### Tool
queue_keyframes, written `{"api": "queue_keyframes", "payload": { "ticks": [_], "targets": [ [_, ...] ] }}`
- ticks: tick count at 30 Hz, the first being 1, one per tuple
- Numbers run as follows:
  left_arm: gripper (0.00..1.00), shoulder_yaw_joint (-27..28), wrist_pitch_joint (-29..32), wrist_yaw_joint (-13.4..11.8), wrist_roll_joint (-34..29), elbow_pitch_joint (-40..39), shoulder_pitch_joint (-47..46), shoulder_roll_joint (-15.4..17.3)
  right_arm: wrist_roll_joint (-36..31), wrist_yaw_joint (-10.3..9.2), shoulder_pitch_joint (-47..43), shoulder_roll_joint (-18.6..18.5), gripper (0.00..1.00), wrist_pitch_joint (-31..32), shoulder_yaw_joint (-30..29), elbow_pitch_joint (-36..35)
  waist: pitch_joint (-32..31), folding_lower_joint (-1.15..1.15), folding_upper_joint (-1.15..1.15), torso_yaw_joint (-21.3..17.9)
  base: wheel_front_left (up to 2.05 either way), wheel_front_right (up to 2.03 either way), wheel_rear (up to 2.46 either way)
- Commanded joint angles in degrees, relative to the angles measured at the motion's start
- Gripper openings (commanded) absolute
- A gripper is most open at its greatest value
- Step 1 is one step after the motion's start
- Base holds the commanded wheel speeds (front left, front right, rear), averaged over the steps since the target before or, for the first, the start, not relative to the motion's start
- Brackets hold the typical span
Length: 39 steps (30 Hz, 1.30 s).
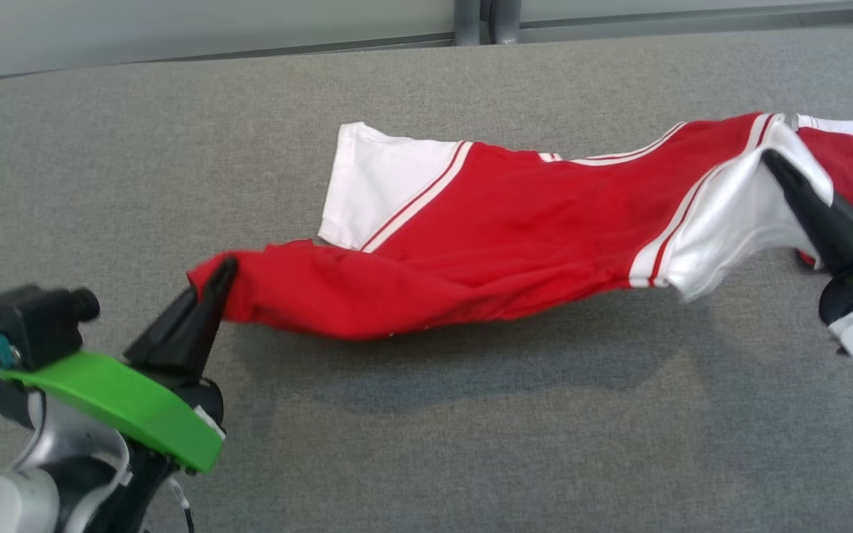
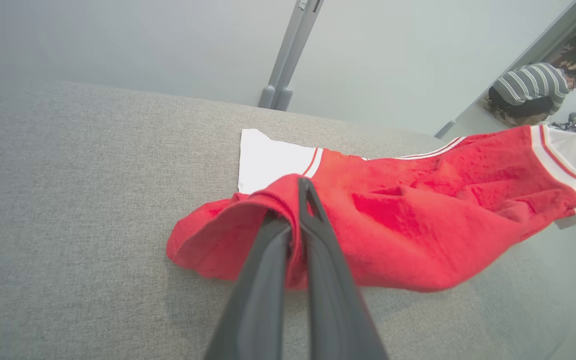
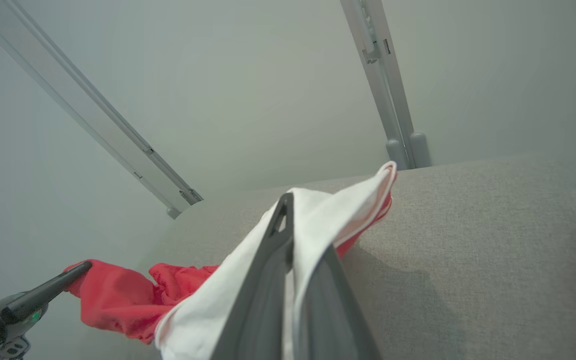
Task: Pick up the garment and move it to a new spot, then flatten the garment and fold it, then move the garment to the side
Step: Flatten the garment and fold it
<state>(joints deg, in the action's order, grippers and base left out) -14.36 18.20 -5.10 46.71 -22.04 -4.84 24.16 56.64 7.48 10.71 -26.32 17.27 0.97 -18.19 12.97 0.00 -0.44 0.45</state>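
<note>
— So, where does the garment (image 1: 515,237) lie?
— Stretched across the grey tabletop (image 1: 175,148). The red body sags in the middle, and one white sleeve lies flat on the surface behind it.
— And the left pincer (image 1: 228,265)?
— Clamped tight on a red edge at the garment's left end, holding it well off the tabletop.
— The right pincer (image 1: 771,157)?
— Closed on white fabric at the right end, also raised; the cloth drapes over its fingers.
— Anyone nearby?
— A person (image 2: 530,87) in a striped top crouches in the far background.
</note>
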Motion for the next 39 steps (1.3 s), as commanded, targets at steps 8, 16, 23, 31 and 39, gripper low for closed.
{"api": "queue_keyframes", "payload": {
  "ticks": [8, 16, 23, 31, 39],
  "targets": [
    [0.0, 0.44, 14.16, -0.22, 1.77, 2.38, -29.93, 3.34, -0.44, 0.03, 24.18, 3.99, 0.0, 13.26, -6.13, 3.65, 12.32, 0.0, 0.44, 0.59, 0.0, 0.0, 0.0],
    [0.0, -2.57, 10.95, 1.16, -5.79, 29.8, -65.16, -3.13, -21.77, 0.02, 62.57, 18.52, 0.0, 12.15, -13.85, 27.2, 21.81, 0.0, 0.44, 1.37, 0.0, 0.0, 0.0],
    [0.0, -3.72, -7.49, 4.26, -15.52, 47.21, -85.34, -5.22, -32.72, 0.02, 85.3, 23.32, 0.0, -2.22, -15.25, 41.54, 27.33, 0.0, 0.44, -0.04, 0.0, 0.0, 0.0],
    [0.0, -6.19, -27.29, 10.07, -19.74, 60.26, -85.68, -4.71, -24.63, 0.02, 81.95, 23.33, 0.0, -9.7, -2.81, 45.3, 30.87, 0.0, 0.44, -2.1, 0.0, 0.0, 0.0],
    [0.0, -10.09, -31.85, 12.55, -14.53, 64.12, -65.23, -3.2, -11.11, 0.02, 53.27, 17.95, 0.0, -10.13, 7.14, 31.51, 26.82, 0.0, 0.44, -3.26, 0.0, 0.0, 0.0]
  ]
}}
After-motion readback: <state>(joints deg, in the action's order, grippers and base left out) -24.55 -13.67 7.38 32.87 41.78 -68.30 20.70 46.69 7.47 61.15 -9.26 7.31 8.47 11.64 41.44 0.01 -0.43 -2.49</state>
